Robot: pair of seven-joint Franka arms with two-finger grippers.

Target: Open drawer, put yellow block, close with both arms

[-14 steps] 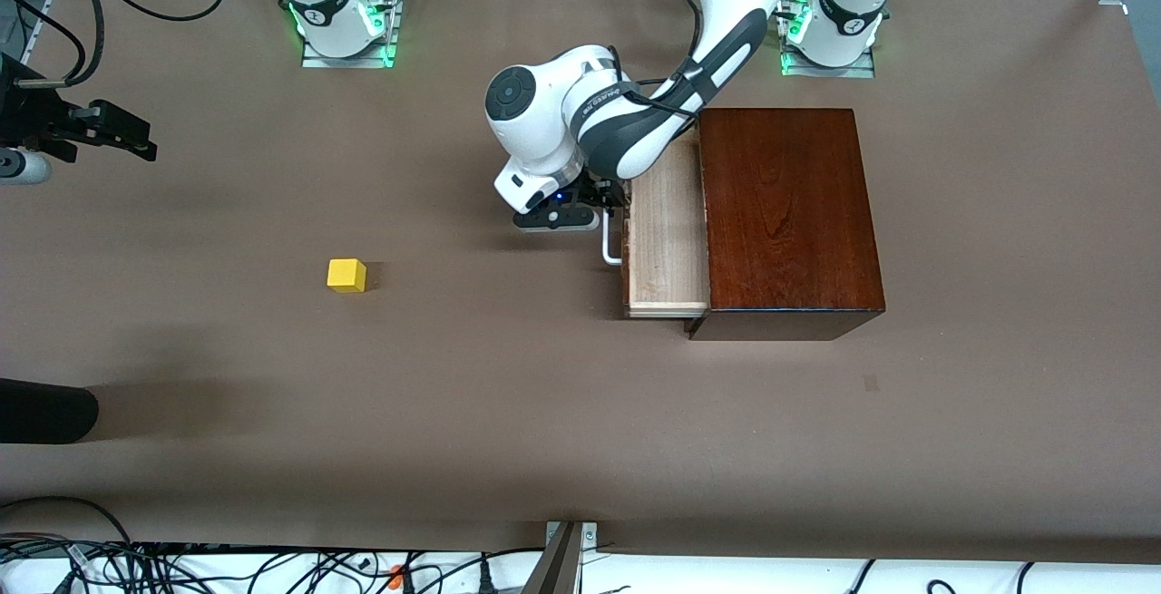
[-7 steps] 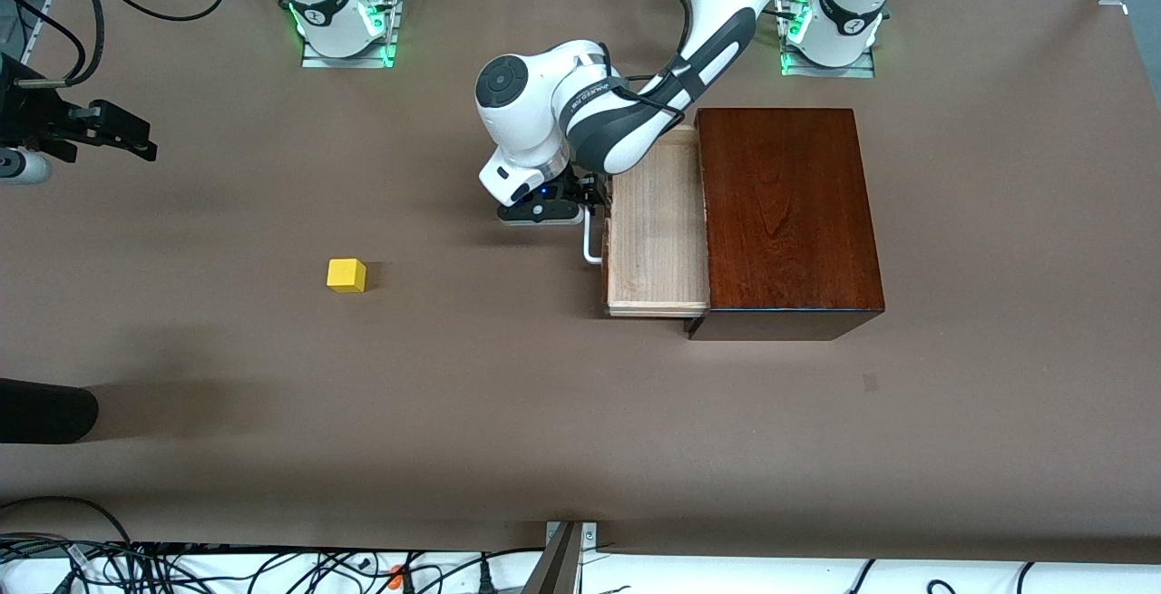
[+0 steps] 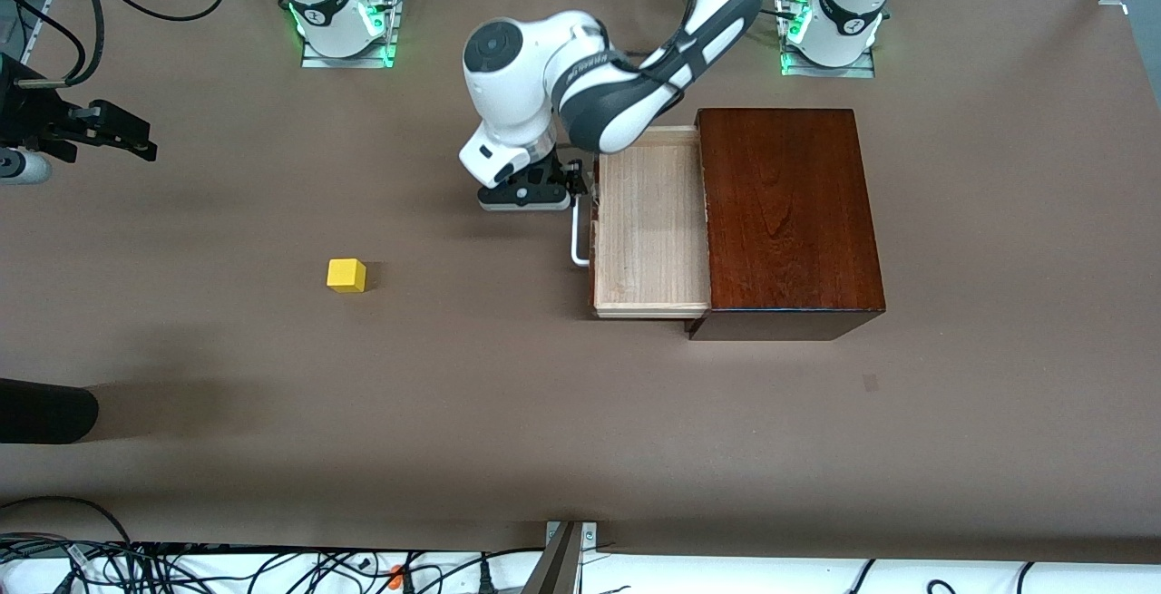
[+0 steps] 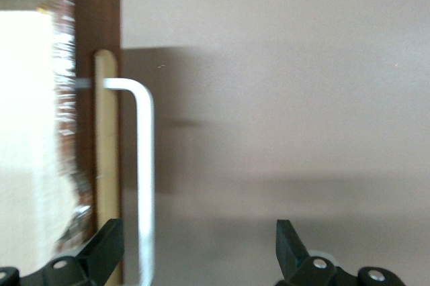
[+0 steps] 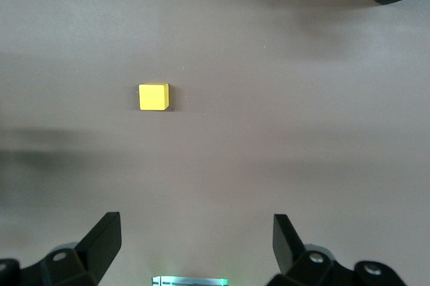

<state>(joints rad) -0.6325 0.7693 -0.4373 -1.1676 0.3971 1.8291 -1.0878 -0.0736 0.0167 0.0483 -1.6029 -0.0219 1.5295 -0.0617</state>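
Drawer (image 3: 648, 231) pulled out; left hand (image 4: 198, 249) wide, rising clear of its handle (image 4: 144, 178); right hand (image 5: 195, 246) wide above yellow block (image 5: 153, 97).

The counter (image 3: 544, 413) is a flat, dull brown, and the small block (image 3: 346, 275) on it is bright yellow. The box (image 3: 787, 213) is glossy dark reddish mahogany with visible grain, while its drawer (image 3: 648, 231) is pale raw wood with a white bar handle (image 3: 578, 240). Both arms (image 3: 580, 95) are white with dark grey joints, black fingers (image 4: 104, 252) and green-lit bases.
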